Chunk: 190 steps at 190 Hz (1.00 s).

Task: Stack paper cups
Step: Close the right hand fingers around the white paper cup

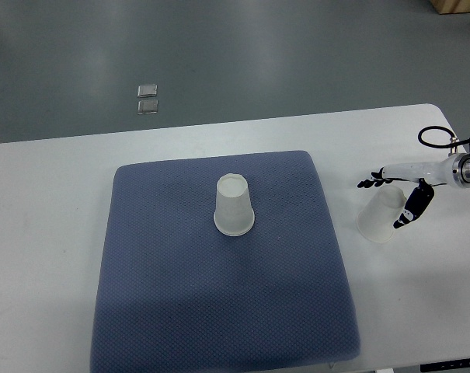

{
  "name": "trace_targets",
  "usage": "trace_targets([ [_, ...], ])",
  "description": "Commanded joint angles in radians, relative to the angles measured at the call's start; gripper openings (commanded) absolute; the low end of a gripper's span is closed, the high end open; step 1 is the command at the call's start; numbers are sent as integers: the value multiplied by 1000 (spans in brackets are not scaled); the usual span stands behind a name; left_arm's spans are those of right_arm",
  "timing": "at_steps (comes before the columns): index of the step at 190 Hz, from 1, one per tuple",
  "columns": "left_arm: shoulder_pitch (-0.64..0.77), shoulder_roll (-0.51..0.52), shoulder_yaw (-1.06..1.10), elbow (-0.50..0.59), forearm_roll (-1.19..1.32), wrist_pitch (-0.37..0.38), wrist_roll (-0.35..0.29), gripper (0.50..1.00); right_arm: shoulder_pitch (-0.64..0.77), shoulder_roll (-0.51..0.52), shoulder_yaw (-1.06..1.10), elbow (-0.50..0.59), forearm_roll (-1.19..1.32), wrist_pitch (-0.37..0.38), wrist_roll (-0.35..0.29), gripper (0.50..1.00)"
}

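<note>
A grey floor lies beyond the white table (48, 202). On its blue mat (180, 295) one paper cup (235, 205) stands upside down, nothing around it. Right of the mat, the right hand (398, 198) has its fingers open at a second cup (378, 216), tilted.

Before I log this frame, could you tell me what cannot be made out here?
- Right arm: cut off by the picture's right edge.
- Cup on the mat: its inside is hidden, since it stands upside down.
</note>
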Motion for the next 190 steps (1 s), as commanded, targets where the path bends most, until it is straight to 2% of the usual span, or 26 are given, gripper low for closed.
trace_targets([
  [1,0,0,0,1,0,0,0,1000,-5,2,-3,-3,-1,-7,2,913],
  [15,0,0,0,-1,0,0,0,1000,-5,2,-3,-5,-1,-7,2,897],
  [36,0,0,0,1,0,0,0,1000,-7,2,-4,-7,-6,-7,2,828],
  [87,0,0,0,-1,0,0,0,1000,-10,2,-4,-8,-9,-15,6,756],
  [130,0,0,0,1,0,1,0,1000,-10,2,-6,-8,-9,-13,8,658],
  [190,0,0,0,-1,0,0,0,1000,30,-3,4,-8,2,-4,12,652],
])
